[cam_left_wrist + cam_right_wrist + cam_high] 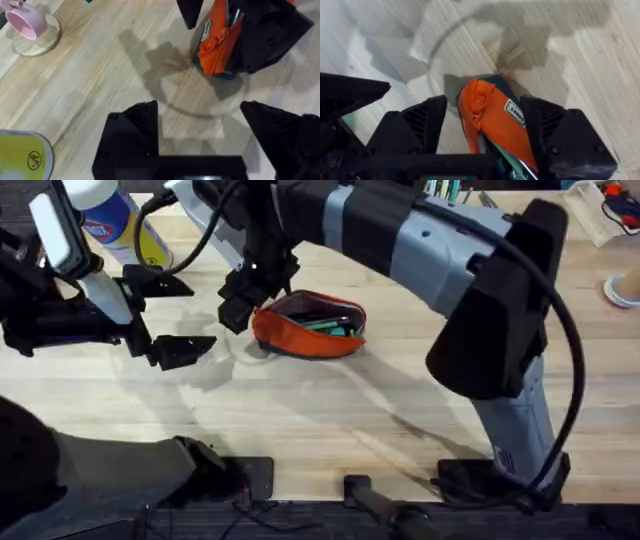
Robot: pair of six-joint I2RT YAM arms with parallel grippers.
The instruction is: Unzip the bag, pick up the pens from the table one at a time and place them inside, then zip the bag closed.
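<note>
The bench is a broad, light wooden butcher-block top with visible plank seams. Near its middle lies an elongated orange fabric pouch with a dark base, its top gaping open. A pink cup-like object on a round wooden coaster rests well apart from the pouch, and a yellow-labelled white container stands toward the far left.

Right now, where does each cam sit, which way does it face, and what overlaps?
Overhead: above the arm bases, looking down and forward at the light wooden table; both arms show.
Left wrist: on the left arm, facing the tabletop; open left claw at the bottom edge.
Right wrist: on the right arm, looking down; right claw straddles the orange fabric pouch.
Shared: all see the pouch.
</note>
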